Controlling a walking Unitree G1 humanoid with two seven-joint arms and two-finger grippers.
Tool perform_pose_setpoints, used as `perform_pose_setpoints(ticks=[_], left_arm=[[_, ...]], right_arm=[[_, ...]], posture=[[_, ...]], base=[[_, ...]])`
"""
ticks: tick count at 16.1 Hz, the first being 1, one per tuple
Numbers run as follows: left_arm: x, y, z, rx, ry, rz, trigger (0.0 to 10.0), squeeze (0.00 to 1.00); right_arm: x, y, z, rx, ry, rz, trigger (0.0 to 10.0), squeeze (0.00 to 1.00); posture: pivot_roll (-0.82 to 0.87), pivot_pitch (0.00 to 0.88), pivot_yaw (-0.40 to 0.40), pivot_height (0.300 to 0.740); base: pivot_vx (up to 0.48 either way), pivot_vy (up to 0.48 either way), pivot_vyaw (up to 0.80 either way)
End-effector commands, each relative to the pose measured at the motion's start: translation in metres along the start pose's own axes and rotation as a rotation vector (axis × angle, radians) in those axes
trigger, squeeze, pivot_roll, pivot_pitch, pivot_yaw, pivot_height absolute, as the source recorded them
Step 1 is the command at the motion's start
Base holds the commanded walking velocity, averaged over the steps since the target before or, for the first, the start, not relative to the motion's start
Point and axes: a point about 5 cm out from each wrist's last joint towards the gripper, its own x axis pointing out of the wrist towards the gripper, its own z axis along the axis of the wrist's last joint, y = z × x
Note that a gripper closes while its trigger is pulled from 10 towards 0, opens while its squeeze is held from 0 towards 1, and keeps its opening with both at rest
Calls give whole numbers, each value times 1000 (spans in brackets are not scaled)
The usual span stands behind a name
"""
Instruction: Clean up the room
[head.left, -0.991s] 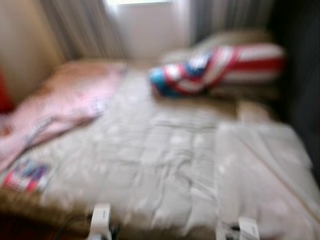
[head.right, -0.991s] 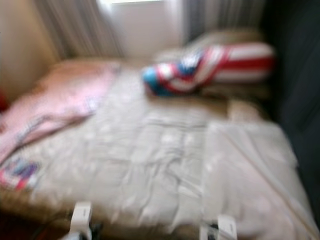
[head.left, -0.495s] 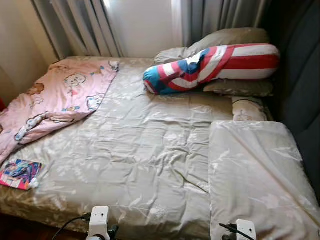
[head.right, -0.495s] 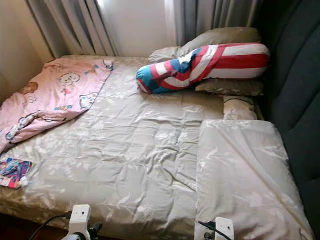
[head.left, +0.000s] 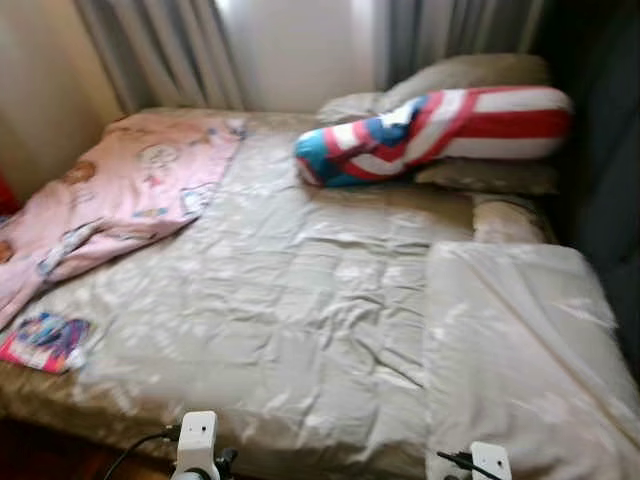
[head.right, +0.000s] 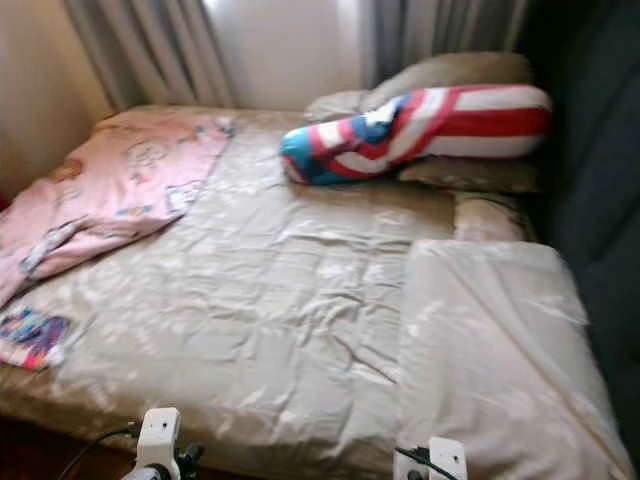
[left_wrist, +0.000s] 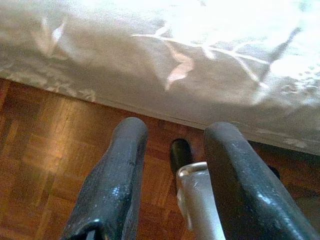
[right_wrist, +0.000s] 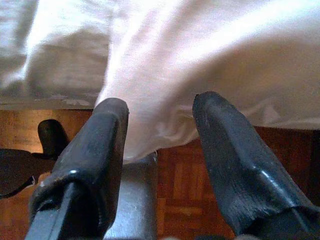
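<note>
Since half a second ago my head has swung a little, so the whole bed (head.left: 330, 330) sits slightly shifted and softly blurred in my eyes; nothing on it has moved. I judge I am only sizing up the room, with no tidying begun.

The pink blanket (head.left: 110, 200) lies crumpled over the bed's far left corner, spilling toward the near left edge. A small colourful book (head.left: 42, 340) rests on the cover near that left edge, just beside the blanket's tail. The striped bolster (head.left: 440, 130) leans across the grey pillows (head.left: 470, 75) at the head, and the beige cover has a folded-over panel (head.left: 510, 350) on the right.

My left fingers (left_wrist: 120, 175) hang low, spread apart and empty, over the wooden floor (left_wrist: 45, 150) at the bed's edge. My right fingers (right_wrist: 110, 150) are likewise spread and empty, above the overhanging cover.

The book and blanket are well apart from both arms, so I judge I must step left and reach over the mattress edge
</note>
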Motion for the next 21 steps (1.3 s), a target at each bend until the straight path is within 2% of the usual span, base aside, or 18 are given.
perform_pose_setpoints(ticks=[1,12,21], left_arm=[[-1,6,-3,9,12,15,10000,0],[0,4,1,23,0,6,10000,0],[0,4,4,23,-8,6,10000,0]], right_arm=[[0,5,-4,1,16,11,10000,0],[0,8,-3,-1,15,11,10000,0],[1,8,1,7,-2,13,10000,0]], posture=[[-80,31,59,740],[-84,15,66,740],[-83,37,67,740]], base=[[0,341,0],[0,343,0],[0,341,0]])
